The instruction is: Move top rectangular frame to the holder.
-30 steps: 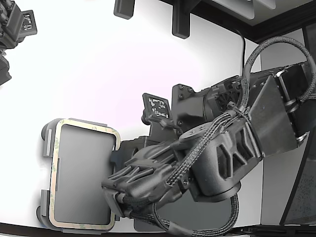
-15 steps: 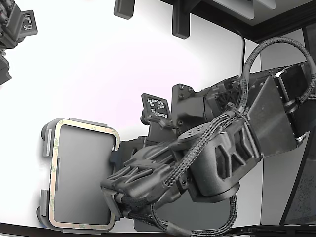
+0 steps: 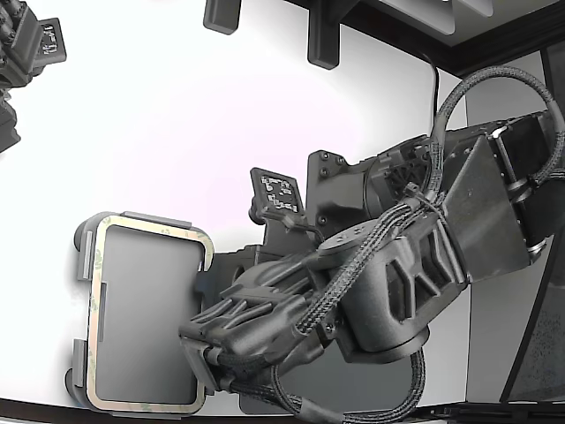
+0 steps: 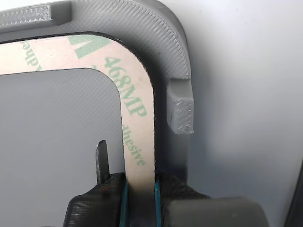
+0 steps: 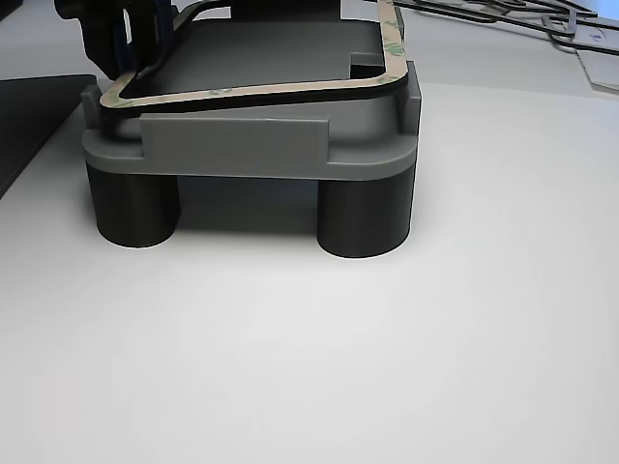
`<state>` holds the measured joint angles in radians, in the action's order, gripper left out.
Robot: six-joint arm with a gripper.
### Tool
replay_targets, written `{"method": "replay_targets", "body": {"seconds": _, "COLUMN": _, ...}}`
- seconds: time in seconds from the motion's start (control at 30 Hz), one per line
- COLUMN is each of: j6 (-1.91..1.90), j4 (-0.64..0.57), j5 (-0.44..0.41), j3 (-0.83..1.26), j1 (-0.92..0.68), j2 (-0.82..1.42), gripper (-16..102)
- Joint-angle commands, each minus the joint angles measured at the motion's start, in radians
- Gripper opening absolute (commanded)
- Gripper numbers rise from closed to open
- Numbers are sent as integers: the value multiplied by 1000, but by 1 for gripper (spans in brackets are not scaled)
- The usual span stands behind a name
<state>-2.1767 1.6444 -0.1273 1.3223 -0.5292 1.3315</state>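
Wrist view | pincer (image 4: 140, 194) pinching frame (image 4: 135, 109) edge | frame inside holder (image 4: 161, 38) rim tabs

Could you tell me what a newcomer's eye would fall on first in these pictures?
Probably the bulky black robot arm filling the exterior view's right. Next, the thin beige rectangular frame lying on the light grey holder plate at the exterior view's lower left. The wrist view shows the gripper pinching the frame's strip.
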Motion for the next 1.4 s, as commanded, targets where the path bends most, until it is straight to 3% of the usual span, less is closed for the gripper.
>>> {"method": "replay_targets", "body": {"seconds": 0.0, "j6": 2, "j4": 8, "j5": 2, "j3": -15, "j1": 15, "j2": 26, "gripper": 10}}
{"method": "replay_targets", "body": {"seconds": 0.27, "j6": 3, "j4": 6, "j5": 5, "j3": -2, "j1": 15, "j2": 34, "gripper": 7}}
{"method": "replay_targets", "body": {"seconds": 0.37, "j6": 2, "j4": 5, "j5": 5, "j3": -6, "j1": 15, "j2": 31, "gripper": 13}}
{"method": "replay_targets", "body": {"seconds": 0.4, "j6": 3, "j4": 3, "j5": 3, "j3": -6, "j1": 14, "j2": 31, "gripper": 25}}
{"method": "replay_targets", "body": {"seconds": 0.43, "j6": 5, "j4": 2, "j5": 2, "j3": -6, "j1": 14, "j2": 31, "gripper": 52}}
{"method": "replay_targets", "body": {"seconds": 0.47, "j6": 8, "j4": 2, "j5": 0, "j3": -11, "j1": 14, "j2": 29, "gripper": 94}}
{"method": "replay_targets", "body": {"seconds": 0.53, "j6": 11, "j4": 3, "j5": -3, "j3": -14, "j1": 14, "j2": 28, "gripper": 100}}
{"method": "replay_targets", "body": {"seconds": 0.77, "j6": 55, "j4": 9, "j5": -49, "j3": -57, "j1": 8, "j2": 34, "gripper": 100}}
{"method": "replay_targets", "body": {"seconds": 0.93, "j6": 295, "j4": -35, "j5": -241, "j3": -84, "j1": -9, "j2": 137, "gripper": 100}}
{"method": "replay_targets", "body": {"seconds": 1.07, "j6": 699, "j4": -255, "j5": -420, "j3": 127, "j1": 2, "j2": 353, "gripper": 100}}
{"method": "replay_targets", "body": {"seconds": 1.13, "j6": 919, "j4": -422, "j5": -448, "j3": 287, "j1": 25, "j2": 489, "gripper": 100}}
{"method": "replay_targets", "body": {"seconds": 1.23, "j6": 1190, "j4": -621, "j5": -449, "j3": 499, "j1": 61, "j2": 686, "gripper": 100}}
{"method": "replay_targets", "body": {"seconds": 1.37, "j6": 1445, "j4": -673, "j5": -371, "j3": 644, "j1": 137, "j2": 865, "gripper": 100}}
